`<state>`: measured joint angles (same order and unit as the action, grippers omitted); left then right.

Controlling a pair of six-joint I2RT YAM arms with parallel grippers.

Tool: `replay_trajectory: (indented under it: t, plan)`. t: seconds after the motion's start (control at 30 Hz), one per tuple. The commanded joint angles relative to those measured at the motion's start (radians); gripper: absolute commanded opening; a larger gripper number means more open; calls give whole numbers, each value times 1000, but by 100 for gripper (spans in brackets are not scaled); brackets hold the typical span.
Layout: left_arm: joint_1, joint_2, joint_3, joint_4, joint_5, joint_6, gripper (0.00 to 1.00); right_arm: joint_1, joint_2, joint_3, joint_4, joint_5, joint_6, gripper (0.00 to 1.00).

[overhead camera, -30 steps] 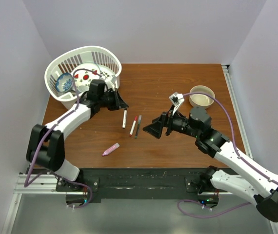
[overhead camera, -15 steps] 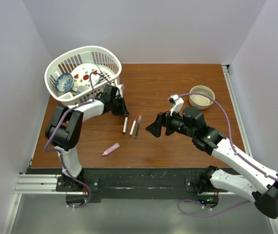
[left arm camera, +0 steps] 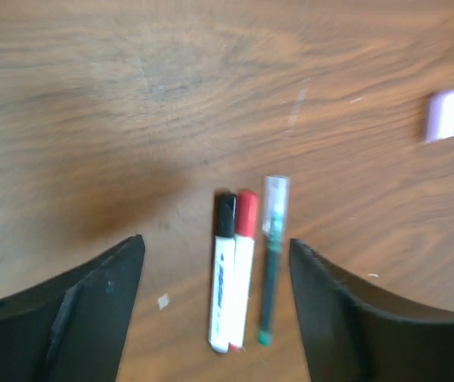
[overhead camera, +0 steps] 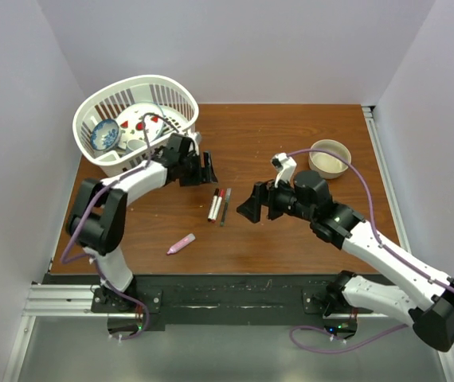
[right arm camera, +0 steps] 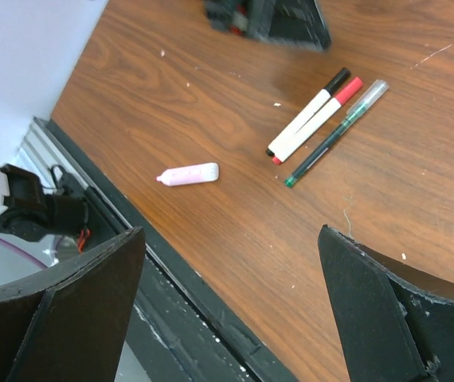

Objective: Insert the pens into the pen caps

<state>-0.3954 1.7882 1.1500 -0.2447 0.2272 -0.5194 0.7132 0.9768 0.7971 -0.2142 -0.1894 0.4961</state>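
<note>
Brown wooden bench (overhead camera: 291,135), three slim capped pens (left arm camera: 243,263) together; our left fingers (left arm camera: 91,310) and right fingers (right arm camera: 68,318) open, empty; we judge the stubby pink marker (right arm camera: 189,174) next.

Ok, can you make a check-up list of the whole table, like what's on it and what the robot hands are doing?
Surface: brown wooden table, a few pale specks.
Job's things: black-capped marker, red-capped marker and slim green pen lie side by side mid-table; pink marker lies apart, nearer the front edge. Loose caps: a pink-purple one, well to the right of the pens.
Clutter: white basket at far left with a blue bowl and plate inside; beige bowl at far right.
Grippers: left gripper open, empty, on the pens' far side; right gripper open, empty, to their right.
Cables: purple cables run along both arms.
Surroundings: pale walls; black rail at the front edge.
</note>
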Motion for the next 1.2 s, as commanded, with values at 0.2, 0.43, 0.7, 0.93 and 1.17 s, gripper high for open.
replay_trajectory:
  t: [0.2, 0.43, 0.7, 0.93, 1.17]
  plan:
    - [143, -528, -153, -235, -201, -169, 92, 23, 288, 206, -25, -85, -208, 91]
    - [282, -822, -211, -347, -270, -53, 92, 149, 604, 416, -47, -32, -362, 85]
    - [282, -984, -150, -462, -537, -18, 92, 268, 781, 445, 50, -58, -639, 81]
    - [283, -1066, -151, -446, -588, -50, 91, 342, 884, 505, 88, -130, -781, 80]
    - [282, -1164, -249, -413, -540, -56, 90, 376, 957, 550, 72, -185, -913, 79]
